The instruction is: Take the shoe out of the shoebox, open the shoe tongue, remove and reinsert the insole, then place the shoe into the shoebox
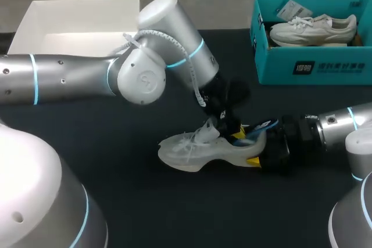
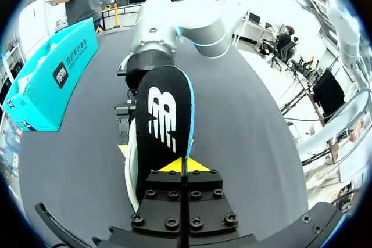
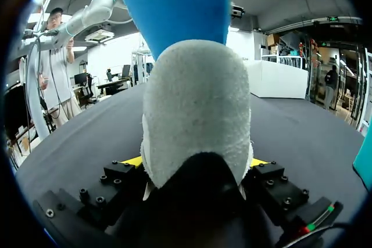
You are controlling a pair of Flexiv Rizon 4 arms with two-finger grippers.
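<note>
You had the white shoe (image 1: 197,150) lying nearest you on the dark table (image 1: 116,201), with its toe pointing away from your right arm. At the shoe's heel, your right gripper (image 3: 195,164) was clamped on it, a yellow tip pressed against each side. Just above the shoe's opening, your left gripper (image 2: 183,165) was pinched on the black, blue-edged insole (image 2: 163,120), which rose out of the shoe. Farther back, right of the shoe, sat the teal shoebox (image 1: 314,65) with a second white shoe (image 1: 314,27) inside. Back and left of the shoe stood an open white box (image 1: 75,21).
</note>
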